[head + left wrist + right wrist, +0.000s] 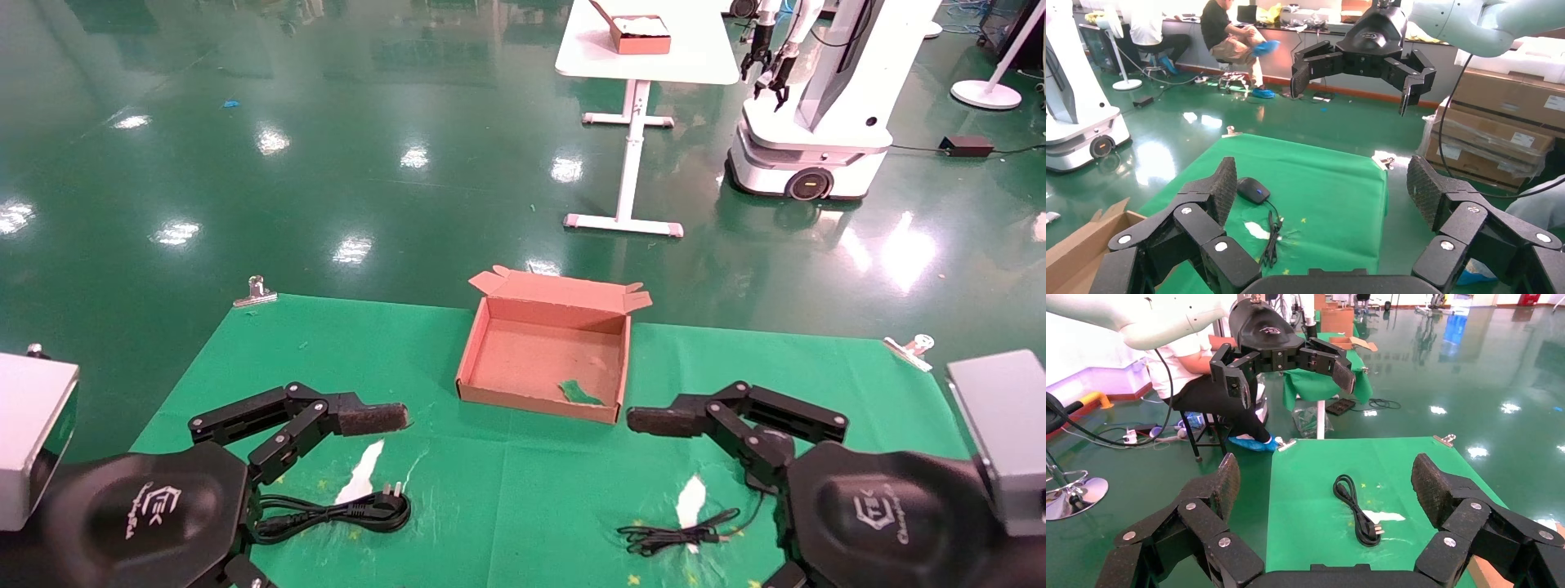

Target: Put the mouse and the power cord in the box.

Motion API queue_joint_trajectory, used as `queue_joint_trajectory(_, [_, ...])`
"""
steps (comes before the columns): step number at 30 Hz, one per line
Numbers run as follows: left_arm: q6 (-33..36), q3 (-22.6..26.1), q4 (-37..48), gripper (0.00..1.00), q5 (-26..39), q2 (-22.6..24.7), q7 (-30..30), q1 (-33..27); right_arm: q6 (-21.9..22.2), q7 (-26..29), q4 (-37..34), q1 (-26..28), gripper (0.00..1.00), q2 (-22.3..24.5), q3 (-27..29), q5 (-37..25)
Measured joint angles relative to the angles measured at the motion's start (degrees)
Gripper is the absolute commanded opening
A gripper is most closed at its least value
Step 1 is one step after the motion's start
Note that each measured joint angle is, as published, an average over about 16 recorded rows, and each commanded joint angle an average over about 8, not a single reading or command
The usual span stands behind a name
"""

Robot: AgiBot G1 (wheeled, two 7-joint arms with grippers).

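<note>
Nothing packed yet: box [546, 359] open mid-surface, flap back, ready for loading. Power cord [335, 514] coiled near front beneath left gripper [1324, 184], mouse [1253, 189] under right gripper [1324, 478] with thin cable bundled just beside. Both sets of fingers spread wide, released, holding nothing, poised above respective targets.

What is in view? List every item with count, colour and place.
box: 1, brown, open, far middle of cloth
power cord: 1, black, near left of cloth
mouse: 1, black, near right of cloth, cable bundled beside it
cloth: 1, green, covering table
clips: 2, metal, far corners of cloth
far table: 1, white, holding small brown box
other robot: 1, white, right background
left gripper: black, open, above cord
right gripper: black, open, above mouse
</note>
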Motion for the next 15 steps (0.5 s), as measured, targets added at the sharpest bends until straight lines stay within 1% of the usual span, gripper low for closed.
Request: queue_joint_trajectory(15, [-0.1,0.1,0.0,1.00,0.1,0.1,0.0,0.0,0.0,0.0,0.0,0.0,1.00,0.0,0.0,0.0])
